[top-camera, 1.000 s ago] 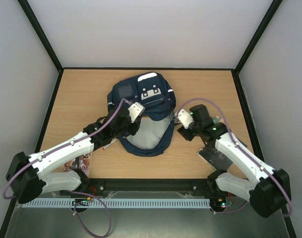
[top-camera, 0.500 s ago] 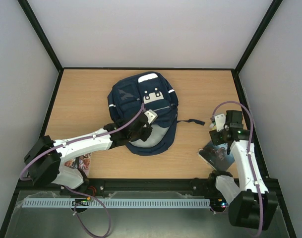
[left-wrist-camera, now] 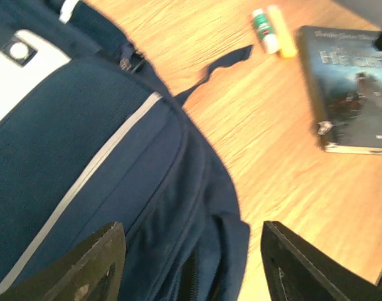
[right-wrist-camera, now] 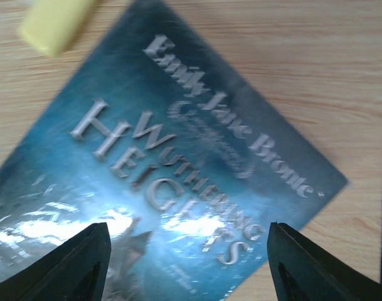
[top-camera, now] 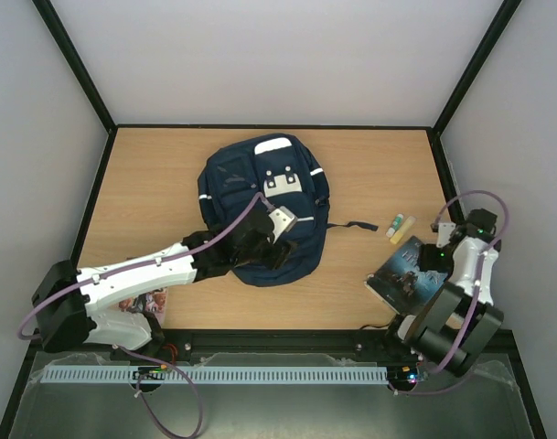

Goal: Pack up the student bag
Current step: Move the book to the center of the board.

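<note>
Your navy, white-striped student bag (top-camera: 260,197) lies flat, long axis near-to-far, top toward the near edge of the desk (top-camera: 150,174). Left fingers (left-wrist-camera: 96,263) and right fingers (right-wrist-camera: 78,263) stand spread, empty.

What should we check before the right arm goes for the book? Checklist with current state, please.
1. Right gripper open and empty: ok, fingers spread above the book.
2. Book lies flat, cover up, nothing on it: ok.
3. Glue stick and yellow marker are off the book: ok, they lie side by side just off its corner.
4. Left gripper open and holding nothing: ok, it hangs over the near end of the student bag.
5. Student bag open to take the book: cannot tell, no opening shows in the top view.
</note>
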